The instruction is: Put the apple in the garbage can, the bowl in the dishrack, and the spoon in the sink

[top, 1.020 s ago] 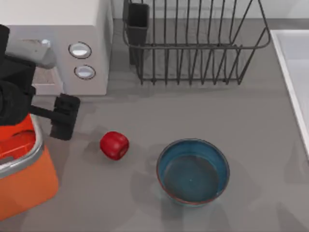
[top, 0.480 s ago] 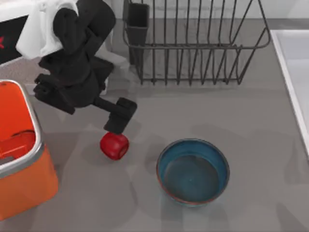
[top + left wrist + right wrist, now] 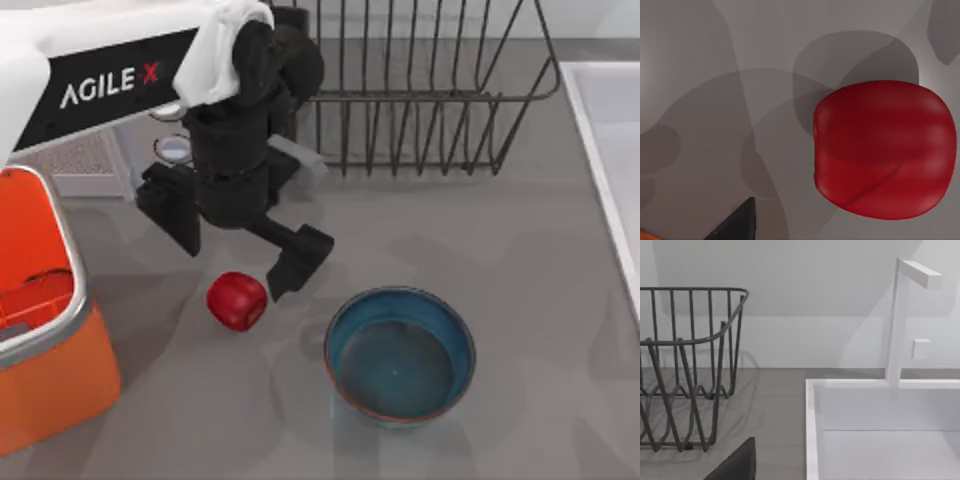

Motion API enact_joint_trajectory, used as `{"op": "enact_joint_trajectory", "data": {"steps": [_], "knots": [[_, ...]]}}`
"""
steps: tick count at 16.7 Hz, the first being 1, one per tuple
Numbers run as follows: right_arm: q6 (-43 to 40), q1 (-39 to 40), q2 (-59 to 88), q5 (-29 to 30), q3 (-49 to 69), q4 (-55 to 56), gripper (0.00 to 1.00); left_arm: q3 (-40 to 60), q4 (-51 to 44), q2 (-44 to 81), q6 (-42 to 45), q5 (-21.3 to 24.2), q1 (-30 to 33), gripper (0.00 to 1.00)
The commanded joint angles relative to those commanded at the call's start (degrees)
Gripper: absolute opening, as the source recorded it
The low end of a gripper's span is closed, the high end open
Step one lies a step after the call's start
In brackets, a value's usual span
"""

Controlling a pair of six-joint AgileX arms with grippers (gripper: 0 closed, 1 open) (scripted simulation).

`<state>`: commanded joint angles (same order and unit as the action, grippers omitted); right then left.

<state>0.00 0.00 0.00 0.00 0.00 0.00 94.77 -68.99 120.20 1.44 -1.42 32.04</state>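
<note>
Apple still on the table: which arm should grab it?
Left. Its gripper hangs open right above the apple, fingers spread either side, with the garbage can close by. The right arm is parked over by the sink, far from the apple.

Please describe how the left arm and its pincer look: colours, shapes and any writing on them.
In the top view, the left arm has a white shell with a black panel bearing the white lettering "AGILE X". Its wrist is a bulky, rounded black block. The left pincer is matte black, with two flat, blocky, rectangular fingers.
</note>
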Motion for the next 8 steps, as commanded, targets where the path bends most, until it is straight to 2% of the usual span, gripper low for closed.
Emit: {"op": "enact_joint_trajectory", "data": {"steps": [8], "knots": [[0.00, 0.00, 0.00, 0.00, 0.00, 0.00, 1.00, -2.19, 2.46, 0.44, 0.21, -0.01, -0.22, 1.00]]}}
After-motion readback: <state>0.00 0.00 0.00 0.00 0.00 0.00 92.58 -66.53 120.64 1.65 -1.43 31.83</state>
